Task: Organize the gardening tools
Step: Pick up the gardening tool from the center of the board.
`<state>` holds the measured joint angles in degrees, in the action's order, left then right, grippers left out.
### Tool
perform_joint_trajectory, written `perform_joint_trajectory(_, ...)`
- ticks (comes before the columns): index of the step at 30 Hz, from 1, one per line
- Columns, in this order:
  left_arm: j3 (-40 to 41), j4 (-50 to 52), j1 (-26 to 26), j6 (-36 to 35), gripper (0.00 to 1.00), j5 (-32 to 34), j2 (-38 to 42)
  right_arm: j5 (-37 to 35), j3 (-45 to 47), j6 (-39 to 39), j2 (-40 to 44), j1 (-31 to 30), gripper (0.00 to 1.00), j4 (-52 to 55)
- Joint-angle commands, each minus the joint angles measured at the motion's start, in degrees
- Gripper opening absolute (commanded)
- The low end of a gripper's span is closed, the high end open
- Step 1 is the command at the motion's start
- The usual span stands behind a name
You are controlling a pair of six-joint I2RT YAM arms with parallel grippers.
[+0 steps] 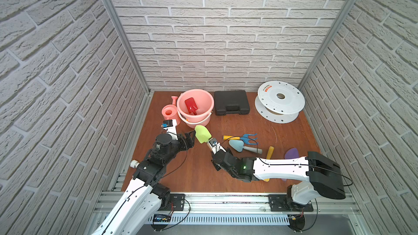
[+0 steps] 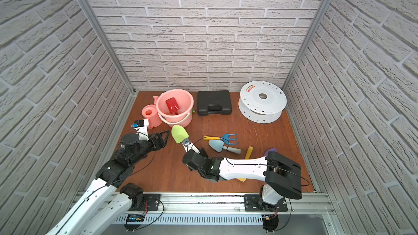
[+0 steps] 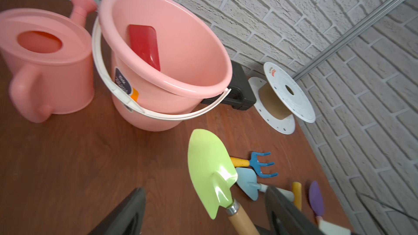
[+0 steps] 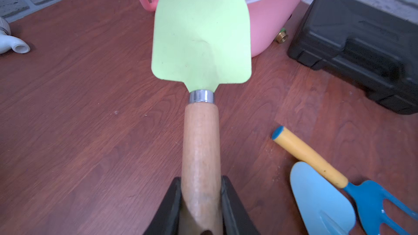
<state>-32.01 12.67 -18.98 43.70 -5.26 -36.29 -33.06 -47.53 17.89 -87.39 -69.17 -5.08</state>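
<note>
- My right gripper (image 4: 200,184) was clamped tight on the wooden handle of the green spade (image 4: 201,30), whose blade pointed toward the bucket (image 4: 267,19).
- My left gripper (image 1: 190,137) stood with its jaws apart and held nothing. It sat just beside the spade's blade.
- I saw a red spade (image 1: 190,105) lying inside the bucket.
- The watering can (image 1: 169,112) stood just beside the bucket, on the left arm's side.
- The rake (image 1: 247,138) and trowel (image 1: 236,145) lay together on the table (image 1: 192,177), near the right arm.
- A yellow handle (image 1: 269,152) and a purple spade (image 1: 291,153) lay beyond them, partly hidden by that arm.
</note>
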Motion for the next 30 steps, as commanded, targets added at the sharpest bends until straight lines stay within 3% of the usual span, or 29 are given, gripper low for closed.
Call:
perform_joint_trajectory(1, 1.3, -10.7, -0.3, 2.3, 0.71, -7.9, -2.4, -4.8, 2.9, -4.8, 4.1, -0.6, 0.03, -11.2)
perform_joint_trajectory(8, 0.8, -15.8, -2.6, 2.8, 0.47, -8.9, -9.5, -6.2, 6.2, -5.1, 8.1, -0.8, 0.03, -13.6)
perform_joint_trajectory(12, 0.3, -17.2, -3.6, 3.2, 0.42, -8.6, -12.1, -6.6, 6.7, -5.1, 8.7, -0.8, 0.03, -13.7)
perform_joint_trajectory(15, -0.1, -17.5, -3.9, 3.2, 0.25, -8.2, -13.6, -5.9, 7.0, -4.9, 9.2, -0.9, 0.03, -14.0)
perform_joint_trajectory(25, -3.9, -15.7, -4.0, 1.5, 0.19, -7.5, -16.3, -5.1, 7.2, -4.4, 9.2, -0.9, 0.03, -14.2)
perform_joint_trajectory(29, -5.5, -15.6, -4.0, 1.0, 0.00, -8.1, -18.4, -4.9, 7.7, -4.4, 9.8, -1.0, 0.03, -14.6)
perform_joint_trajectory(30, -5.9, -15.4, -4.0, 0.9, 0.00, -8.4, -18.8, -4.8, 7.8, -4.4, 9.9, -1.0, 0.03, -14.7)
